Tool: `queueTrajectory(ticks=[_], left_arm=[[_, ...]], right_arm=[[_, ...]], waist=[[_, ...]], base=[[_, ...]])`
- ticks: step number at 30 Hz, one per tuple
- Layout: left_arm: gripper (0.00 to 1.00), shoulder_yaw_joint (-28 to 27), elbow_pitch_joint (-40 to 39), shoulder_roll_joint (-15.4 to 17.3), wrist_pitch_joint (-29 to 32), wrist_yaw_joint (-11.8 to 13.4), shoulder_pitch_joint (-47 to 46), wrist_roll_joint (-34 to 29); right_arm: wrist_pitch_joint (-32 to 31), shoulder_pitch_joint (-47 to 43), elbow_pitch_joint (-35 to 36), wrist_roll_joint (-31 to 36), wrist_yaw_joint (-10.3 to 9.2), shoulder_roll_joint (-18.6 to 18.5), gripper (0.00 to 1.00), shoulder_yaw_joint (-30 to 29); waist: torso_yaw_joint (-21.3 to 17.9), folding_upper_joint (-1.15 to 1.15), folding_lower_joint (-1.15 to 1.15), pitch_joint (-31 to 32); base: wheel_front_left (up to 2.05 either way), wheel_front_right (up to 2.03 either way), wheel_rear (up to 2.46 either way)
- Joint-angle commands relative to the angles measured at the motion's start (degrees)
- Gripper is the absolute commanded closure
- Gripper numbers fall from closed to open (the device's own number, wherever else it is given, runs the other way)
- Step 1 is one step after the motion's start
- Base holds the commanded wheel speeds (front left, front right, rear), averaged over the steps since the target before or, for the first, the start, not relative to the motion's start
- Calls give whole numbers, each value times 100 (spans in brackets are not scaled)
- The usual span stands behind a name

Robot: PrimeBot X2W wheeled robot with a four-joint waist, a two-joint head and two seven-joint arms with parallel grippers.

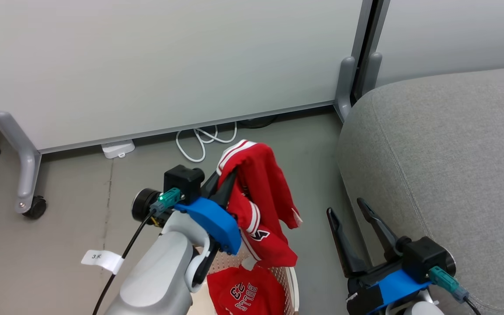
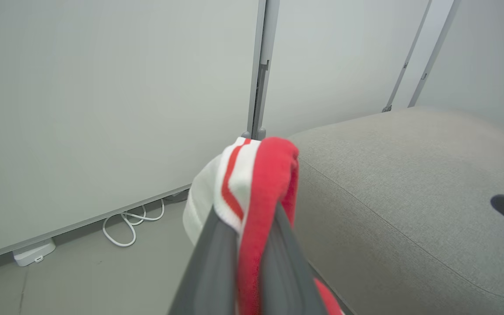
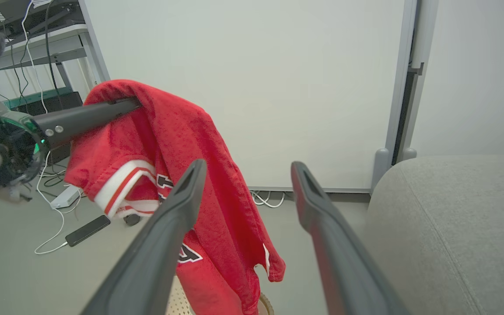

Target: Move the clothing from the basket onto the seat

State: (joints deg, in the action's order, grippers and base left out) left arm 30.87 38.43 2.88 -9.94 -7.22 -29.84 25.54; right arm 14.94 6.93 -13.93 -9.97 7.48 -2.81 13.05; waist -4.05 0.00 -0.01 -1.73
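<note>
In my left gripper (image 1: 228, 181) hangs first garment (image 1: 265, 188), above basket (image 1: 290, 280). In basket lies second garment (image 1: 239, 293). To right of basket, seat (image 1: 453, 153); my right gripper (image 1: 346, 208) just beside its edge. Behind all, partition (image 1: 169, 65); on floor at its foot, cable (image 1: 199, 140).

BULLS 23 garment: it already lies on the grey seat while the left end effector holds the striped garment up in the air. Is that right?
Not quite. The head view shows the BULLS 23 garment lying in the basket, not on the seat. The rest holds: the left end effector is shut on the striped garment and holds it up in the air.
</note>
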Motion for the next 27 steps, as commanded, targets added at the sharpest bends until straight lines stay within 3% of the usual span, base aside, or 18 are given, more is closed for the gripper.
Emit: queueTrajectory(ticks=[1,15,27], left_arm=[[100,63,-164,2,55,3,-106,80],[100,724,-1114,3,600,361,-475,503],[100,1268,-1213,3,669,582,-756,839]], right_arm=[[-18,-96,-16,9,3,-14,0,33],[-160,-215,51,53,3,-14,0,107],[-237,-169,48,61,3,-14,0,184]], waist=[[17,0,1,44],[36,0,1,235],[-15,0,1,261]], base=[[0,0,0],[0,0,0],[0,0,0]])
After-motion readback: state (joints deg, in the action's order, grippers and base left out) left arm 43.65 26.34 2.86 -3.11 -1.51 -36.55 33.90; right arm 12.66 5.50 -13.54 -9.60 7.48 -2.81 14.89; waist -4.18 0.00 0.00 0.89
